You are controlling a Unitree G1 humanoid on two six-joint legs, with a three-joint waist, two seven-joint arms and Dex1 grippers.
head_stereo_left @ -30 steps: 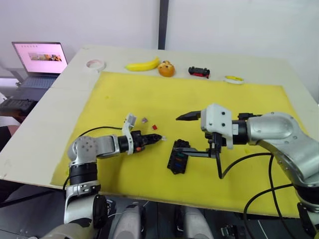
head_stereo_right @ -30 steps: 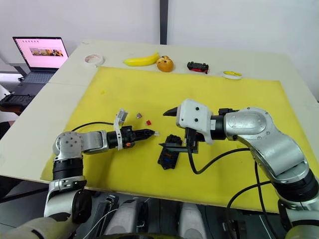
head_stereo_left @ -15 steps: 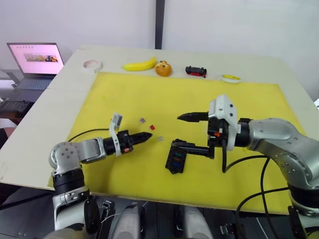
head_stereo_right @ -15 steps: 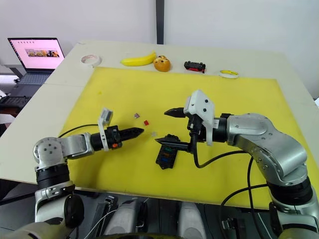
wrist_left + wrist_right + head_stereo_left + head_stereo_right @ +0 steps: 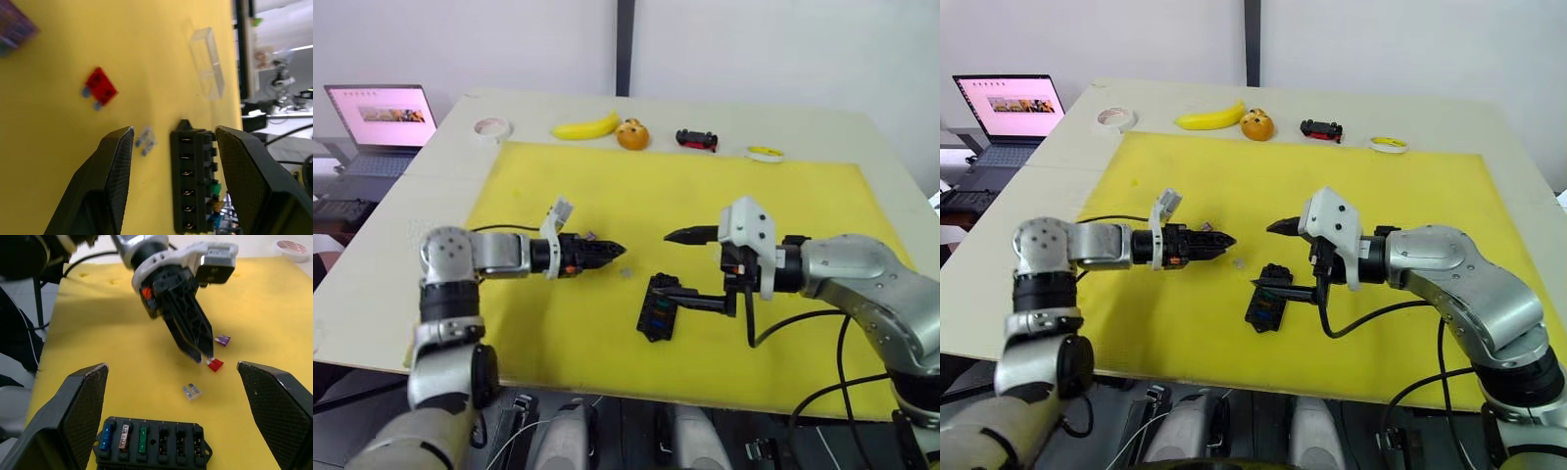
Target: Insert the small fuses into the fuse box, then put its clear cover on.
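The black fuse box (image 5: 658, 306) lies on the yellow mat (image 5: 783, 196), with blue, orange and green fuses (image 5: 122, 436) in one row of slots. Loose small fuses lie just beyond it: a pale grey one (image 5: 191, 391), a red one (image 5: 214, 364) and a purple one (image 5: 222, 339). My left gripper (image 5: 615, 251) hovers low by the loose fuses (image 5: 100, 87), open and empty. My right gripper (image 5: 683, 264) stands wide open over the fuse box's far end, holding nothing. The clear cover (image 5: 208, 76) lies on the mat past the fuse box (image 5: 193, 181).
Along the table's far edge sit a tape roll (image 5: 492, 127), a banana (image 5: 587, 127), an orange object (image 5: 633, 134), a small black-and-red toy car (image 5: 695, 139) and a yellow-white disc (image 5: 766, 153). A laptop (image 5: 382, 113) stands off to the far left.
My left gripper left the pale grey fuse on the mat beside the box, pulled back, then shifted toward the loose fuses and opened. The right gripper stayed open near the box.
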